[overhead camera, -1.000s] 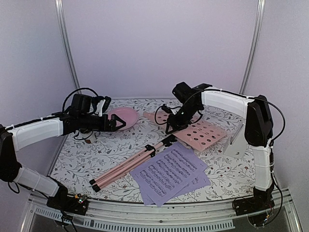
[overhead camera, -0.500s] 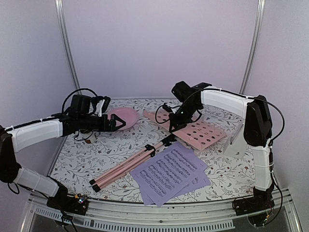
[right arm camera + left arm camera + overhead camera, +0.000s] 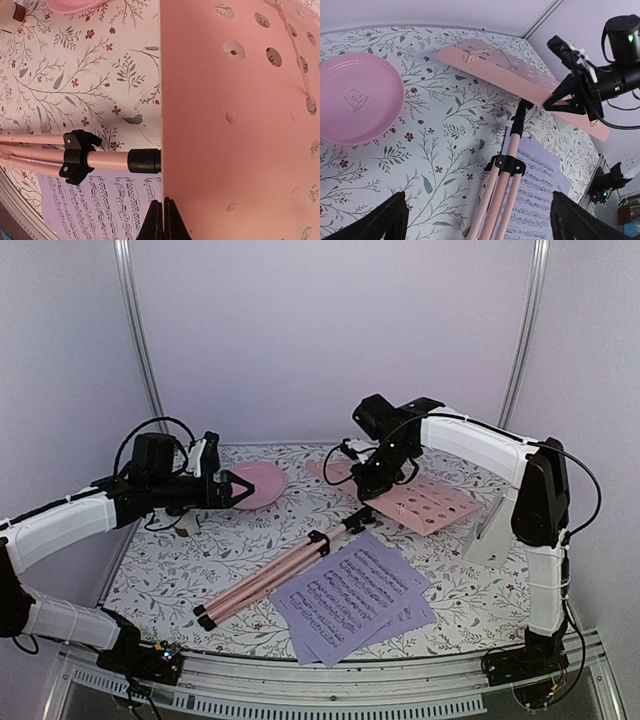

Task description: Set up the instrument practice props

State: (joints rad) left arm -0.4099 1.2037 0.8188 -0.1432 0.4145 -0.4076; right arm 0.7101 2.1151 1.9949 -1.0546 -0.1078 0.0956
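Pink fills my right wrist view. That's the perforated flat desk of the pink music stand, and my right claw is pinched tight on its edge, fingers squeezed down to a sliver on the thin board. At my grip the desk is tilted and raised off the floral-patterned tabletop; I can't tell whether its far end touches down. The post drops from the desk through a black collar, and the folded tripod legs run toward the near left, bundled at a black joint.

Over to my left claw: spread wide, nothing in it, hovering above the tabletop just beside the round pink plate, which has a little bear printed in it. From that wrist I look straight up the stand's legs to the desk and the other claw biting it.

The lavender printed sheet music pages lie in a loose stack at the near middle, just beside the legs. The small white pyramid-shaped metronome sits at the right, near the desk's corner and close to my right arm's upright link.
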